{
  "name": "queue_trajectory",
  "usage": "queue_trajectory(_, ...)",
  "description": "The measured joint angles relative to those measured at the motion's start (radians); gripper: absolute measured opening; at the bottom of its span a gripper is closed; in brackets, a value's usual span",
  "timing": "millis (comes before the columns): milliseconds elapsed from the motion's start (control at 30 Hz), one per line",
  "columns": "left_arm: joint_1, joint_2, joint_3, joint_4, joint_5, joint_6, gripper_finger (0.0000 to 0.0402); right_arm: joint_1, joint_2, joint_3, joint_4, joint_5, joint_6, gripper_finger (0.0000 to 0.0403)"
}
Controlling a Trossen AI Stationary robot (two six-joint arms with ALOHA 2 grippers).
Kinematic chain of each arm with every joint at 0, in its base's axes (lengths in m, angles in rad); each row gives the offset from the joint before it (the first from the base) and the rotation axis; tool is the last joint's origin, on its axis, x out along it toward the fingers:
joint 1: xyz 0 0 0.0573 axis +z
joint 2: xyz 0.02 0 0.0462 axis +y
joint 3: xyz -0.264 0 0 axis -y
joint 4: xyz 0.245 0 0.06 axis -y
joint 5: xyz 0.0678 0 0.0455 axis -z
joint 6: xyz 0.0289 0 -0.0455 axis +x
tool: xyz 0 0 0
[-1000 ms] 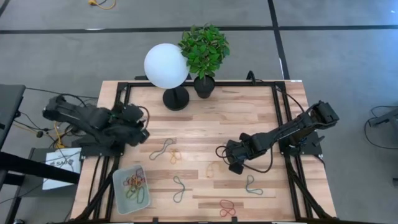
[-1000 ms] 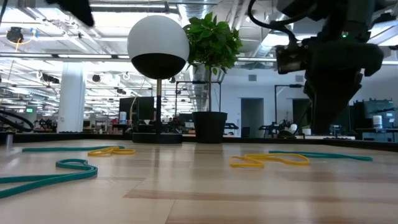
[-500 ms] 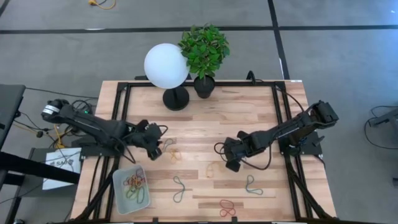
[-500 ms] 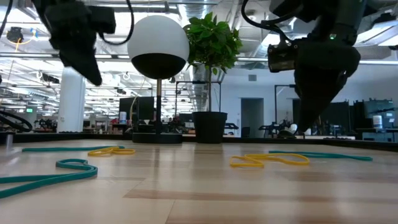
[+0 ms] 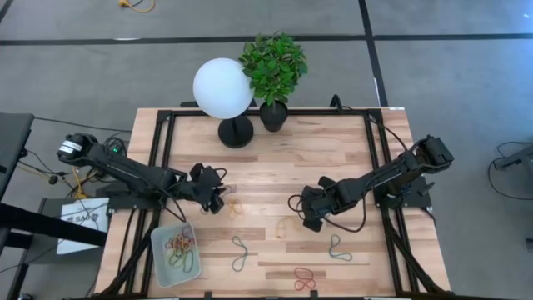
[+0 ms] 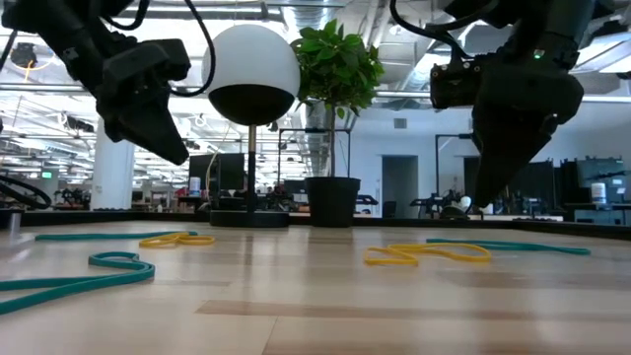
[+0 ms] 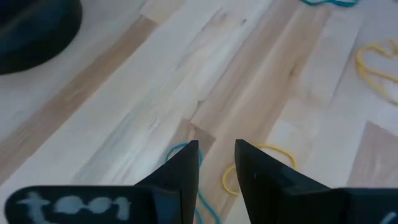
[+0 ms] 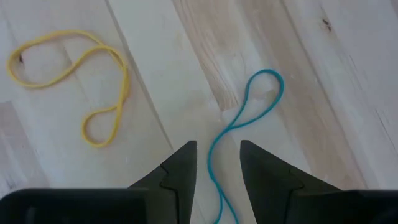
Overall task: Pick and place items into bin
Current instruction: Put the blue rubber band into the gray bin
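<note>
Several rubber-band items lie flat on the wooden table: a teal one with a yellow one beside it, another yellow one, two more teal ones and a red one. The bin stands at the near left with several bands in it. My left gripper hovers open above the teal band and yellow band, slanting down. My right gripper is open above a teal band, with a yellow band beside it.
A white globe lamp on a dark base and a potted plant stand at the table's far edge. Black frame rails run along the table's sides. Bare wood lies between the two grippers.
My left gripper has come down from above the table's left side and moved toward the table's middle. It has tipped to point more steeply down and now hangs over the teal and yellow bands.
</note>
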Motion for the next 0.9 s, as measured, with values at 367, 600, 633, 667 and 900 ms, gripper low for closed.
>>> queue_trajectory(367, -0.004, 0.008, -0.061, 0.082, -0.068, -0.029, 0.0093, 0.011, 0.002, 0.000, -0.011, -0.029, 0.001, 0.0118)
queue_trajectory(600, -0.004, 0.007, -0.074, 0.123, -0.068, -0.019, 0.0093, 0.005, 0.110, 0.001, -0.007, -0.076, -0.005, 0.0118)
queue_trajectory(633, -0.004, 0.007, -0.074, 0.123, -0.069, -0.019, 0.0093, 0.002, 0.130, 0.003, -0.007, -0.071, -0.005, 0.0118)
queue_trajectory(667, -0.004, 0.008, -0.074, 0.123, -0.070, -0.019, 0.0093, 0.002, 0.141, 0.004, 0.005, -0.071, -0.002, 0.0118)
queue_trajectory(900, -0.004, 0.008, -0.074, 0.122, -0.071, -0.015, 0.0093, -0.021, 0.167, 0.006, -0.002, -0.082, -0.049, 0.0117)
